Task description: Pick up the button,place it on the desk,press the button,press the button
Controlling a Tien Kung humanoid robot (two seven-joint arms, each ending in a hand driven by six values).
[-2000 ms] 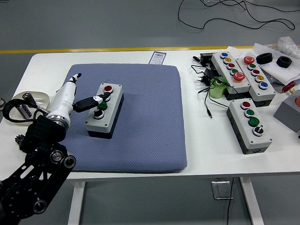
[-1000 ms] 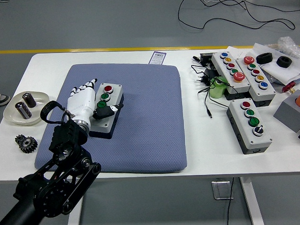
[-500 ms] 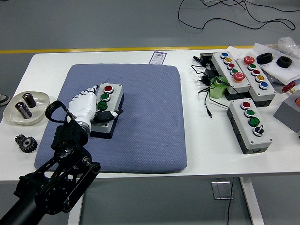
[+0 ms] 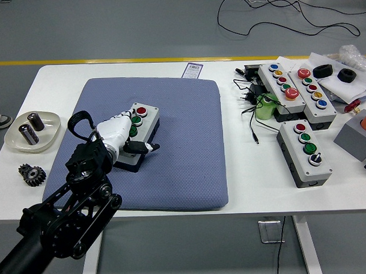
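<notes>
A grey button box (image 4: 148, 118) with a red button (image 4: 141, 111) and green buttons is seen against the blue mat (image 4: 183, 149), left of its middle. My left hand (image 4: 130, 137) covers the box's near half. Its white fingers lie over the top and the thumb lies across the near end, but the hand is not closed on the box. The box's near end shows below the thumb. I cannot tell whether the box is lifted off the mat. The right arm is out of view.
A shallow dish (image 4: 14, 138) with two dark cylinders and a black gear (image 4: 31, 174) lie at the table's left. Three more button boxes (image 4: 304, 151), cables, a green object (image 4: 266, 105) and a grey block (image 4: 354, 137) crowd the right side.
My left hand has turned over the box. The box has shifted a little to the right and rotated with the hand.
</notes>
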